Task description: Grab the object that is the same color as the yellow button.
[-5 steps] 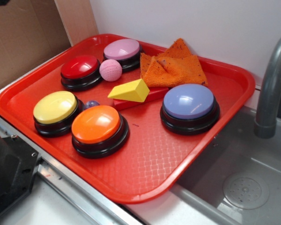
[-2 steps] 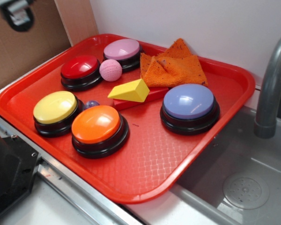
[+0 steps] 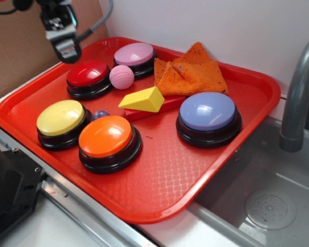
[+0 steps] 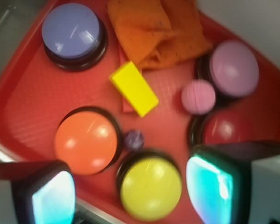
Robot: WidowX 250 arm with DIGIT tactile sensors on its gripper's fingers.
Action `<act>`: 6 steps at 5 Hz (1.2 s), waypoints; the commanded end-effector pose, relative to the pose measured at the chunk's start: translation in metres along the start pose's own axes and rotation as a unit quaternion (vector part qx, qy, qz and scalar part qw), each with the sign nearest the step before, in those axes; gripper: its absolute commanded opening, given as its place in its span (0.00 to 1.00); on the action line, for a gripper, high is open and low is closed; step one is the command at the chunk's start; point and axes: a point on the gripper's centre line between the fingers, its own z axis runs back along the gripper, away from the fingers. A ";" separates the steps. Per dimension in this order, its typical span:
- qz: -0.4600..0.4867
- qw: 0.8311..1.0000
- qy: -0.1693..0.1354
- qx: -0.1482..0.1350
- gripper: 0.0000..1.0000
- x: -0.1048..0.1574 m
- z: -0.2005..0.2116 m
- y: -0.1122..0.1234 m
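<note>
Exterior view: the yellow wedge [image 3: 142,99] — matte, with triangular ends — rests on a flat red block [image 3: 155,108] mid-tray [image 3: 159,180], between the pink ball [image 3: 121,76] and the blue button [image 3: 208,119]. The gripper [image 3: 66,50] hangs apart at upper left. Wrist view alone shows its fingers [image 4: 210,184] spread and empty — above the yellow button [image 4: 150,188].
</note>
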 end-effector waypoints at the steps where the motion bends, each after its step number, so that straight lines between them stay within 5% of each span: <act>1: -0.098 0.993 -0.055 -0.020 1.00 0.027 -0.039 0.010; 2: -0.113 0.989 -0.076 -0.056 1.00 0.038 -0.065 0.016; 5: -0.162 0.981 -0.071 -0.080 1.00 0.057 -0.106 0.007; 6: -0.172 0.981 -0.064 -0.069 0.68 0.060 -0.111 0.005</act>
